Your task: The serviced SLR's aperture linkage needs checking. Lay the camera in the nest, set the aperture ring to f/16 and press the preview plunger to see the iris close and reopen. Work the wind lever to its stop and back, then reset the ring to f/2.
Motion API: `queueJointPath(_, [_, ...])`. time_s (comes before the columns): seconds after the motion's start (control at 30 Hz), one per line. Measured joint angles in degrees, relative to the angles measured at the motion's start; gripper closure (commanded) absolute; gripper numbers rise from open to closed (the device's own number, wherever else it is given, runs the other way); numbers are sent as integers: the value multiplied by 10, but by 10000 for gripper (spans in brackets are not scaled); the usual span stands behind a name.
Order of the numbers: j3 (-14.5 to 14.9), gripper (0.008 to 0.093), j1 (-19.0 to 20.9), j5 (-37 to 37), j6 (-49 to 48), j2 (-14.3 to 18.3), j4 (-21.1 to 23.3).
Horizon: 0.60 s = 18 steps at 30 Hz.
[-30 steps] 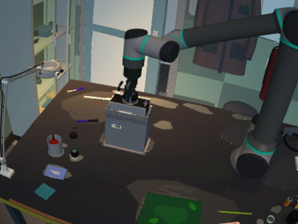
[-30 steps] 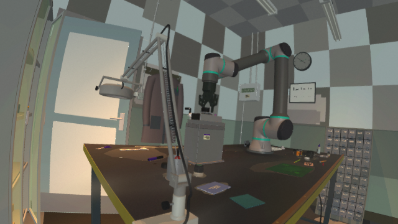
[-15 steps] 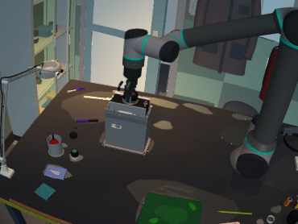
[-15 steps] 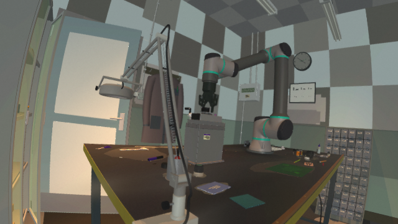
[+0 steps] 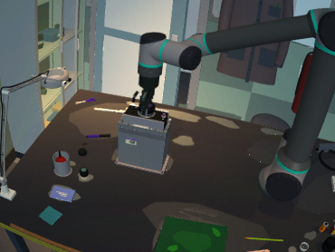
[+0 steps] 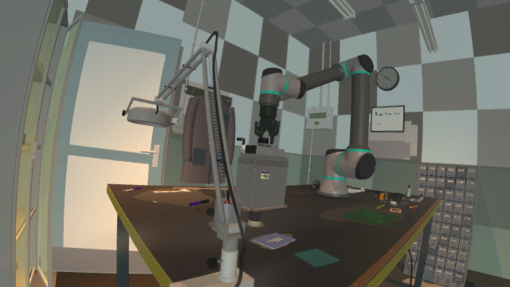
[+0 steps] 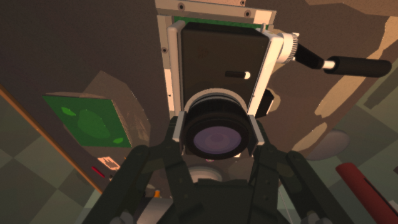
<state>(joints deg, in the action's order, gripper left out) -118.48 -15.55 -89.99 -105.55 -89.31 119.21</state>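
The camera (image 7: 220, 67) lies lens-up in the nest on top of the grey pedestal (image 5: 144, 141) in the middle of the table. Its black lens barrel with the ribbed aperture ring (image 7: 217, 123) points up at the wrist camera. My gripper (image 7: 218, 133) comes straight down over the lens, and its two finger pads clamp the ring from either side. The wind lever (image 7: 341, 64) sticks out from the camera's corner, off to the right in the wrist camera. A small black plunger (image 7: 237, 74) with a white tip sits on the camera face.
The pedestal's top edges (image 6: 261, 157) ring the camera. A desk lamp (image 6: 149, 115) arches over the table's near corner. A green mat (image 5: 192, 235), a cup (image 5: 61, 163), pens and small parts lie scattered on the table. A coat (image 5: 256, 38) hangs behind.
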Motion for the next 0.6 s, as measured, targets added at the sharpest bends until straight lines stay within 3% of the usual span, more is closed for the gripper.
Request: queueJointPath(0.6, [0,319,0,0,0,0,0])
